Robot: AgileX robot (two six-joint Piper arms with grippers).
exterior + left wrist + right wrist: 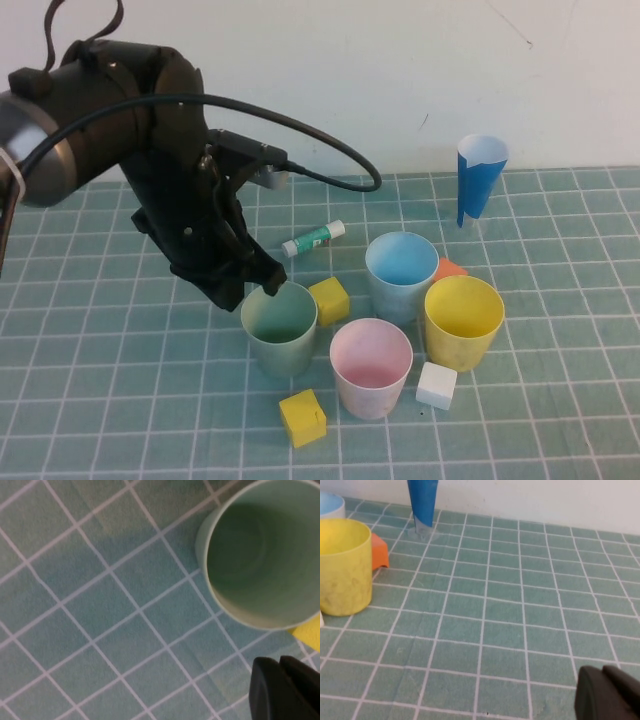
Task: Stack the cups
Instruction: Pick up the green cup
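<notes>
Caution: clenched pincer at green cup rim.

My left gripper hangs clenched and empty beside the green cup; descending unopened, I would likely tip it into the pink cup. Blue cup and yellow cup stand unstacked. My right gripper idles clenched.

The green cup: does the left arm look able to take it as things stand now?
Probably yes. The left hand hangs shut just above the green cup, at its rim on the robot's left and far side, nothing between them. It must open first. The right hand is shut too, away beyond the yellow cup.
</notes>
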